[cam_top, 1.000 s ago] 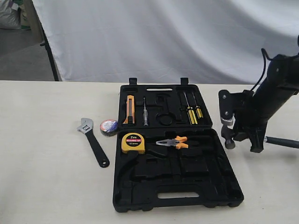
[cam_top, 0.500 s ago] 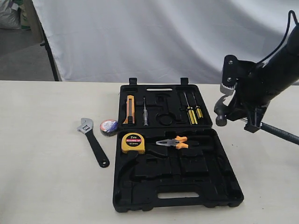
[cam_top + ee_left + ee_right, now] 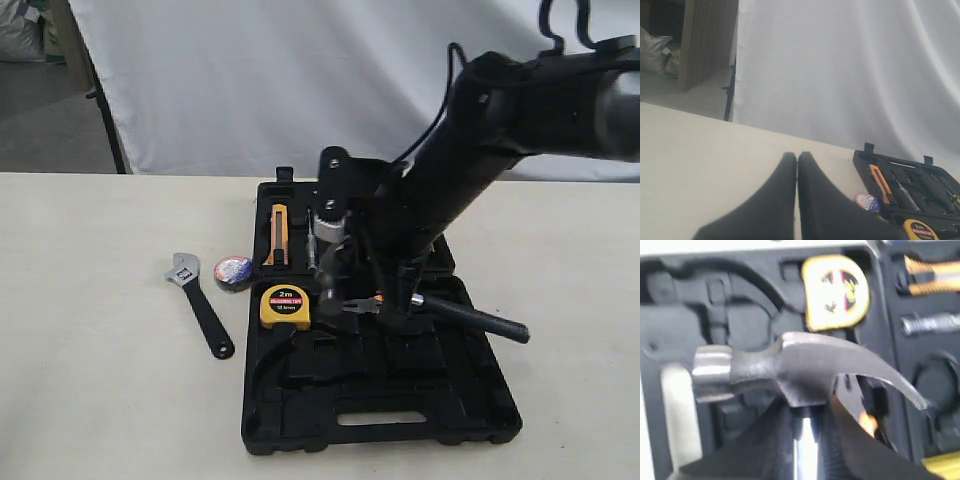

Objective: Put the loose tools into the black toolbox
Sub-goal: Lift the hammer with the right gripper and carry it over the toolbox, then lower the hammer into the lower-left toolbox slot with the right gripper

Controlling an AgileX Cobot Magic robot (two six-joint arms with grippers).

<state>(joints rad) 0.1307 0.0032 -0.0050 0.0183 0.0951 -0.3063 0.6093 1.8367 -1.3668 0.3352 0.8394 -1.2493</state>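
Observation:
My right gripper (image 3: 366, 280) is shut on the claw hammer just below its silver head (image 3: 326, 232), and the black handle (image 3: 470, 320) sticks out to the right. It hangs over the open black toolbox (image 3: 300, 425). In the right wrist view the hammer head (image 3: 790, 367) hovers above the toolbox recesses (image 3: 670, 305), with the gripper (image 3: 805, 415) closed on the neck. The adjustable wrench (image 3: 200, 305) and the small tape roll (image 3: 233, 272) lie on the table left of the toolbox. My left gripper (image 3: 796, 156) is shut and empty, away from the tape roll (image 3: 868, 202).
A yellow tape measure (image 3: 285, 305) sits in the toolbox and shows under the hammer (image 3: 836, 292). Orange-handled pliers (image 3: 362, 306) are mostly hidden by my arm. An orange utility knife (image 3: 278, 235) lies in the toolbox's far half. A white curtain hangs behind the table.
My right arm has lifted the hammer from the table right of the toolbox and swung it left, over the middle of the open toolbox. Wrench and tape roll have not moved.

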